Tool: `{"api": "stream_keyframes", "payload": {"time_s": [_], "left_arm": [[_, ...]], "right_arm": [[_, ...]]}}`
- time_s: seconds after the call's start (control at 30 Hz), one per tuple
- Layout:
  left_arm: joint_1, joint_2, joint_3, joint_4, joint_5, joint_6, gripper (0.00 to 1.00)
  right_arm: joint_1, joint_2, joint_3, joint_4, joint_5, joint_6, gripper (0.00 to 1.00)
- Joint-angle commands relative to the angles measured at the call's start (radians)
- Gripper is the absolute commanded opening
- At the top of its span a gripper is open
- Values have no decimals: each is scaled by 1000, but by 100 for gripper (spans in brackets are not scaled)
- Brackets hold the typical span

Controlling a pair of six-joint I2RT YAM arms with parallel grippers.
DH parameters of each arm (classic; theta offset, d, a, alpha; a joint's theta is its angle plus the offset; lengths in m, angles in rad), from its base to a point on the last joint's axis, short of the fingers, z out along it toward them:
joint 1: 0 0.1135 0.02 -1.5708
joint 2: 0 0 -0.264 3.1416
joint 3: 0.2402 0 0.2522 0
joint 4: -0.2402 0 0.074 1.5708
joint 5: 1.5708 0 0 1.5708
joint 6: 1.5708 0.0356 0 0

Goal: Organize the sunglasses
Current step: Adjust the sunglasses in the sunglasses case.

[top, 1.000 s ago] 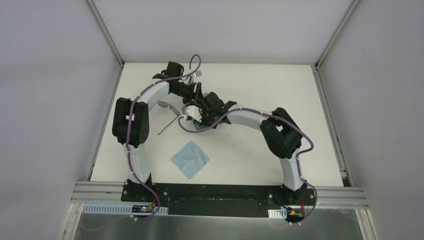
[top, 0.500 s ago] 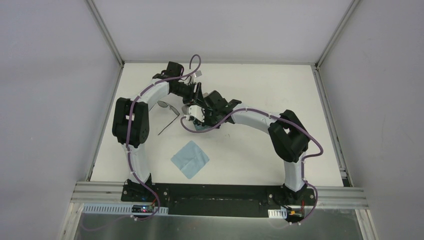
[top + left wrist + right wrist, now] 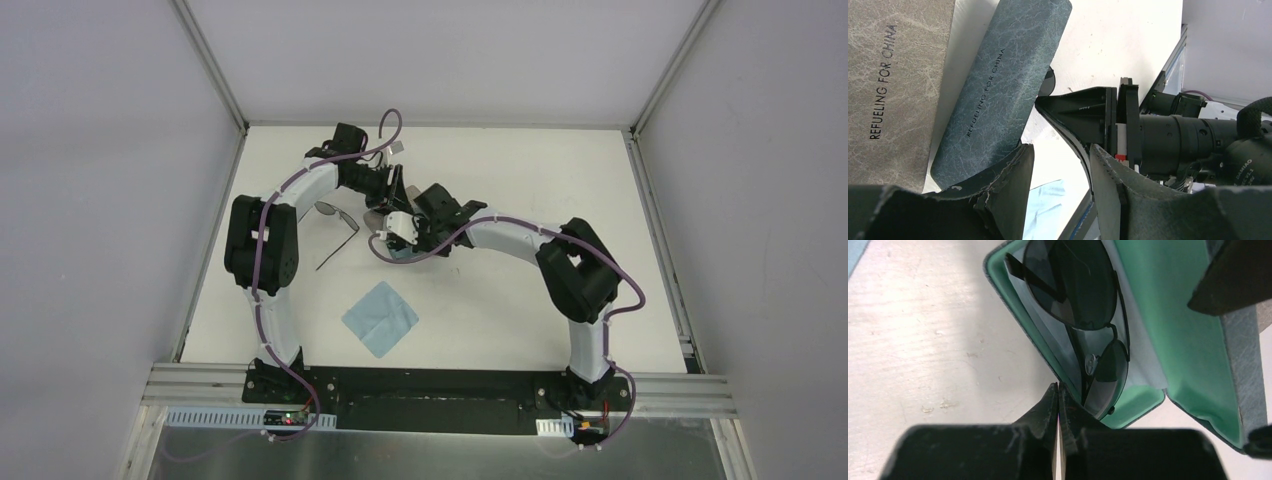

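Nearest the arm bases, a light blue cloth (image 3: pixel 380 318) lies flat on the worktop (image 3: pixel 520 170), probably kept for a later step. Just beyond it the right end effector (image 3: pixel 1058 390) is pinched fully closed with nothing between its fingers, its tips right at the rim of the open blue case (image 3: pixel 1193 340). Closed like that it serves as a poker, and I judge it is nudging the folded sunglasses (image 3: pixel 1083 305) down onto the grey-blue cloth in the case, where they lie.

Behind the case the left end effector (image 3: pixel 1060 147) stands about half open, gripping nothing I can see. One finger rests against the lid's outside, seemingly propping it up. To its left a second pair (image 3: pixel 337 214) lies unfolded on the worktop, and a beige case (image 3: pixel 888 75) sits beside the blue one.

Against a second ago, the right wrist has crept slightly to the right and its elbow has swung outward. Cloth, loose pair and left arm are as they were.
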Motion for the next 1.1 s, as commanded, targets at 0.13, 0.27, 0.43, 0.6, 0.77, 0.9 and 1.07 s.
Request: {"api": "stream_keyframes", "payload": {"time_s": [0.13,0.27,0.43,0.6,0.77,0.9,1.07], "left_arm": [[-6,-37,11,18,24,19,47],[-6,-33,11,17,26,18,46],[-8,-32,3,18,28,22,46],[-12,-29,5,18,29,24,45],[-13,-18,17,17,30,24,45],[-14,-9,27,16,34,23,45],[-14,-7,26,16,35,24,45]], "right_arm": [[-33,-43,7,14,33,-19,0],[-37,-14,9,50,95,-10,0],[-43,-3,23,91,128,-5,0],[-43,-5,23,123,182,-2,0],[-43,16,17,140,201,4,0],[-37,42,14,148,202,17,0],[-34,30,13,155,223,26,0]]}}
